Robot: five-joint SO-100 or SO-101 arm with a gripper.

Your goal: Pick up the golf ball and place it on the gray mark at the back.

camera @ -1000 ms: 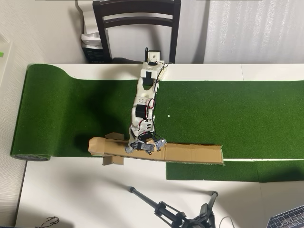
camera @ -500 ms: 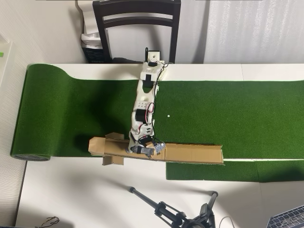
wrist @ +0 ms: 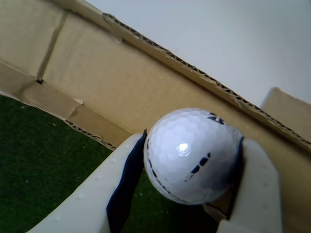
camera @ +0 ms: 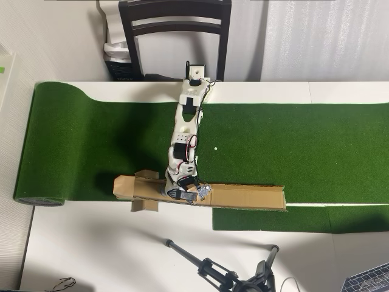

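The arm has pushed further down into the cardboard trough (camera: 243, 196) since a moment ago, and now the fingers (wrist: 121, 194) are clamped on the golf ball (wrist: 192, 154) against the cardboard wall, so letting go looks next.

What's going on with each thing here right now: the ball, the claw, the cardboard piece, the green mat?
golf ball: clamped between the two fingers, in front of the cardboard wall.
gripper: shut on the ball, a finger against each side.
cardboard trough: lying along the mat's front edge in the overhead view, open side up.
green mat: spread flat, its left end rolled up.
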